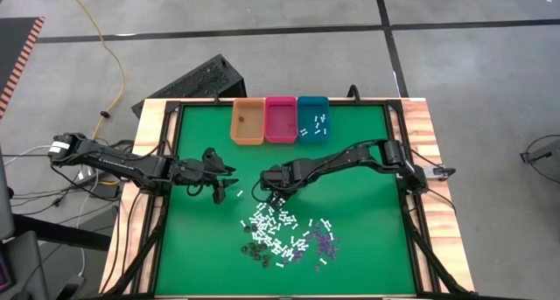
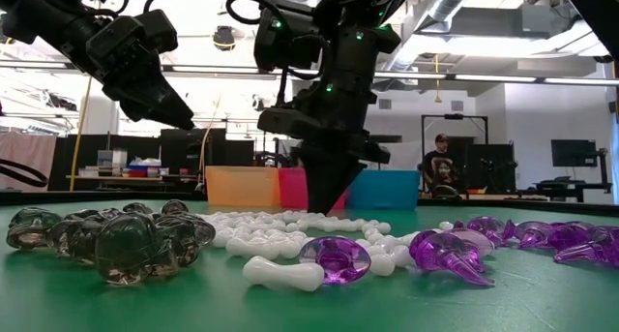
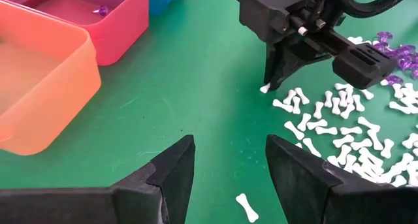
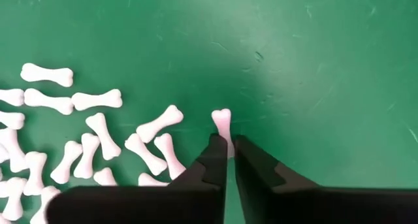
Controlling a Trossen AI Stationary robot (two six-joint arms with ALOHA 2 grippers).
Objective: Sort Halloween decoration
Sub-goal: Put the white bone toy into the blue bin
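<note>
Right gripper pinches one small white plastic bone at the pile's far edge, ready to lift it for binning; left gripper waits part open to its left.

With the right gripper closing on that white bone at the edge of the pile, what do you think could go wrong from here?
1. The right gripper pinches only one end of the white bone, so it may slip or pivot out when lifted.
2. Neighbouring bones lie close by; the fingers could drag or scatter them.
3. The left gripper waits open nearby, over the mat; the arms might crowd each other on the way to the teal bin.
</note>
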